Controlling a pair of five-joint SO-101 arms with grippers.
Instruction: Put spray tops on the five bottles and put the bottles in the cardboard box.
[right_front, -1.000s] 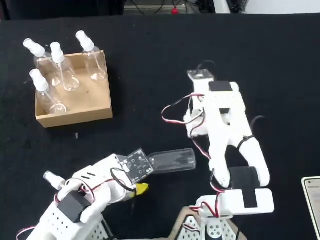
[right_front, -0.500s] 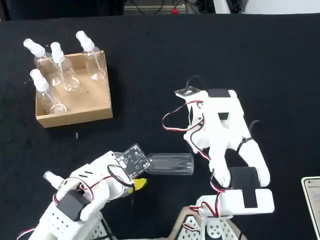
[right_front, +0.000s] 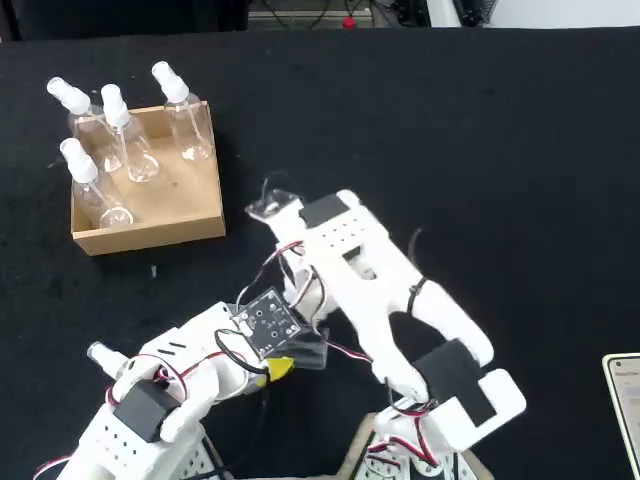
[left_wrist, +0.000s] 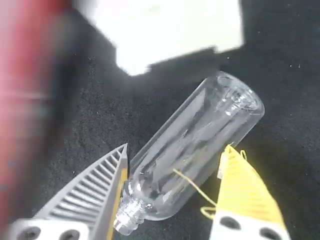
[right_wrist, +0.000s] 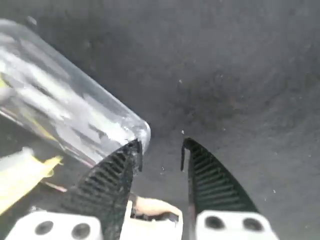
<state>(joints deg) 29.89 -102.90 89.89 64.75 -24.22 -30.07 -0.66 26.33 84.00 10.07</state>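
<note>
Black table (right_front: 520, 120) carries everything. Right arm (right_front: 370, 280) lies diagonally across the centre in high view and the left gripper covers most of the loose bottle (left_wrist: 195, 140); just a clear sliver shows under it, next to the left arm (right_front: 170, 390), which is cut off at the frame edge. Cardboard box (right_front: 190, 215) sits at the far left corner w/ four capped bottles (right_front: 130, 150) upright inside, one half over the box rim.

Loose bottle: no spray top, bare threaded neck. Long axis runs out along the left gripper (left_wrist: 177, 147)'s line, neck end back near the gripper body, flat base pointing away. It is clamped btwn the grey and yellow fingers, the grey one near the shoulder, the yellow one further along its side.

Right gripper (right_wrist: 160, 142): black fingers parted, nothing btwn them, bottle base just beside one fingertip; contact can't be told.

Small white piece (right_front: 97, 353) by the left arm, prob. a spray top, partly hidden.
</note>
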